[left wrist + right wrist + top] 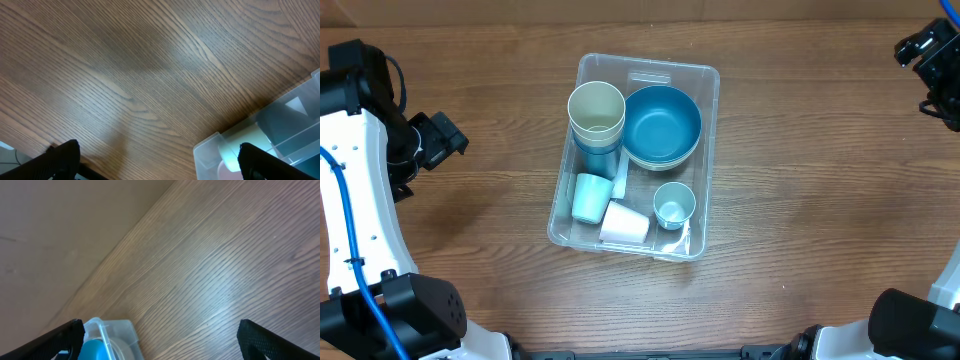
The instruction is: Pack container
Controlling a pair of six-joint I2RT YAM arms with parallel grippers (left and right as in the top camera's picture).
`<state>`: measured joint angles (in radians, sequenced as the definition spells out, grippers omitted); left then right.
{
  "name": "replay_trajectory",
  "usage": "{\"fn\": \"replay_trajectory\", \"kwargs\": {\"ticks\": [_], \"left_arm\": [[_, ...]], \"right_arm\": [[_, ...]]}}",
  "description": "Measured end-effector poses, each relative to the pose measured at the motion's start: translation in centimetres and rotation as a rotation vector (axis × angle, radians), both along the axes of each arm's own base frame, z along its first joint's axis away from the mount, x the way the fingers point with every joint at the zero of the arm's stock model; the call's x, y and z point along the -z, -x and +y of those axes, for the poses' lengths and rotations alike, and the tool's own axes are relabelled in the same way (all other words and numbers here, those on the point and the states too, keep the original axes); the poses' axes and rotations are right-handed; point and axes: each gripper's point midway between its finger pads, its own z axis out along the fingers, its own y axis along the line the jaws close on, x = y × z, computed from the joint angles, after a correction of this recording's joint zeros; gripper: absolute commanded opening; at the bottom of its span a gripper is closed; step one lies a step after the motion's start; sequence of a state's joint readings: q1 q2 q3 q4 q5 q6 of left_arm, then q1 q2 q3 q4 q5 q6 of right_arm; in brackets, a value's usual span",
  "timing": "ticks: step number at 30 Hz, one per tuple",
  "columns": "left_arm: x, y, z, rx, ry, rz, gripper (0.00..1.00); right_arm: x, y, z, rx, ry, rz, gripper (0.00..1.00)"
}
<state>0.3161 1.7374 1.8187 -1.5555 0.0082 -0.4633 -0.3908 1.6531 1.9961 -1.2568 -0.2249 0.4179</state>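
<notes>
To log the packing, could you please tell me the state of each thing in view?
Container: upright, no lid, partly filled.
Cream cup: upright, nested in a blue cup.
Bowl: upright, empty.
Mint cup: tipped over.
White cup: lying on its side.
Small blue cup: upright, empty.
Left claw: open, empty.
Right claw: open, empty.
</notes>
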Motion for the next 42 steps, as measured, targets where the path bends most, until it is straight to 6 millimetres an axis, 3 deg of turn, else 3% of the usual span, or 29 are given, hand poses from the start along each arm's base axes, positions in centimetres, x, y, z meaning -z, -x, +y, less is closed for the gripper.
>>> {"fn": "replay_trajectory", "kwargs": {"ticks": [4, 8, 10, 11, 15, 18, 24, 28, 31, 34, 42], "left_arm": [[0.0, 0.0, 0.0, 0.000, 0.000, 0.000, 1.00], [0.0, -0.2, 0.1, 0.000, -0.003, -0.008, 1.00], [0.0, -0.4, 0.1, 0.000, -0.004, -0.015, 1.00], [0.0, -0.4, 0.1, 0.000, -0.005, -0.015, 1.00], [0.0, -0.4, 0.1, 0.000, -0.004, -0.015, 1.00], [0.0, -0.4, 0.1, 0.000, -0.001, -0.016, 1.00], [0.0, -0.4, 0.1, 0.001, -0.002, -0.018, 1.00], [0.0, -0.5, 0.1, 0.001, -0.001, -0.018, 1.00], [0.0, -0.5, 0.1, 0.000, -0.002, -0.018, 1.00], [0.0, -0.5, 0.1, 0.000, -0.001, -0.018, 1.00], [0.0, -0.5, 0.1, 0.001, -0.002, -0.019, 1.00]], "right_arm": [[0.4, 0.4, 2.2, -0.118, -0.038, 0.015, 1.00], [1.8, 1.7, 8.2, -0.302, -0.060, 0.114, 0.99], [2.5, 2.5, 12.1, -0.407, -0.051, 0.164, 0.99], [2.9, 3.2, 14.4, -0.473, -0.039, 0.197, 0.99], [3.6, 5.1, 19.6, -0.621, 0.012, 0.261, 1.00], [4.1, 7.4, 25.1, -0.781, 0.072, 0.295, 0.97], [4.9, 11.8, 32.7, -0.914, 0.144, 0.328, 0.96], [7.8, 14.7, 37.3, -0.942, 0.167, 0.359, 0.99], [11.4, 16.3, 39.6, -0.922, 0.180, 0.392, 0.95], [14.1, 16.9, 40.2, -0.879, 0.173, 0.426, 0.93], [14.6, 16.2, 42.7, -0.847, 0.089, 0.362, 0.89]]}}
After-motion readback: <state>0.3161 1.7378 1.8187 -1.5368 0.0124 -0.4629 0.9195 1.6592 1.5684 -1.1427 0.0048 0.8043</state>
